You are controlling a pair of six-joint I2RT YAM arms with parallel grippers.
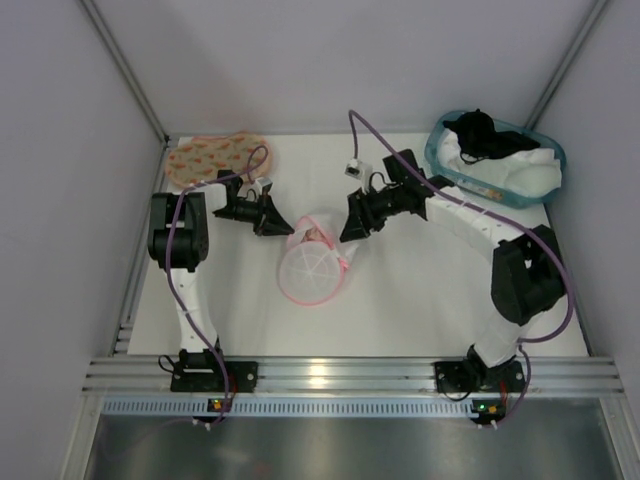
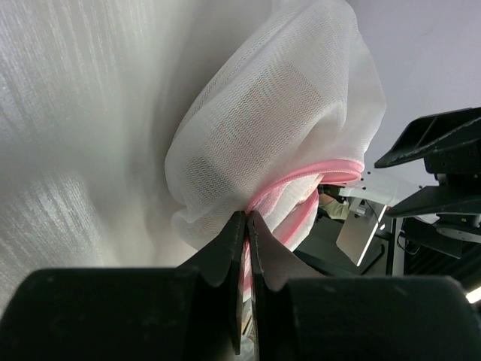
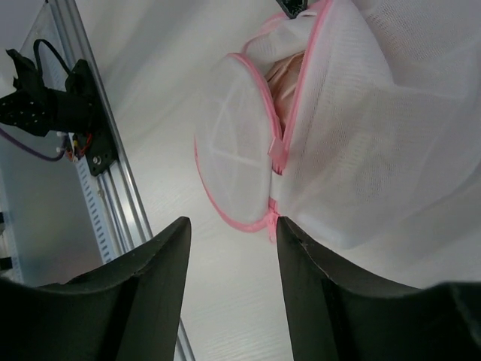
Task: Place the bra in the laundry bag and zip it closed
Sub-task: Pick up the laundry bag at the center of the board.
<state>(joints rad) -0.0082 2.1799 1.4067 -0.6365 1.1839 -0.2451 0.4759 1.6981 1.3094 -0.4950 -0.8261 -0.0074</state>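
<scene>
Laundry bag (image 1: 315, 268) one, bra (image 3: 288, 79) one inside; left pincer (image 2: 246, 219) pinching rim.

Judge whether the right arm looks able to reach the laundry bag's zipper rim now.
Probably yes: the open right gripper sits right beside the laundry bag, with nothing between them; the left gripper pinches its opposite side.

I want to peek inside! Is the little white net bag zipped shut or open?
Open. The laundry bag gapes apart, the bra showing in the gap.
</scene>
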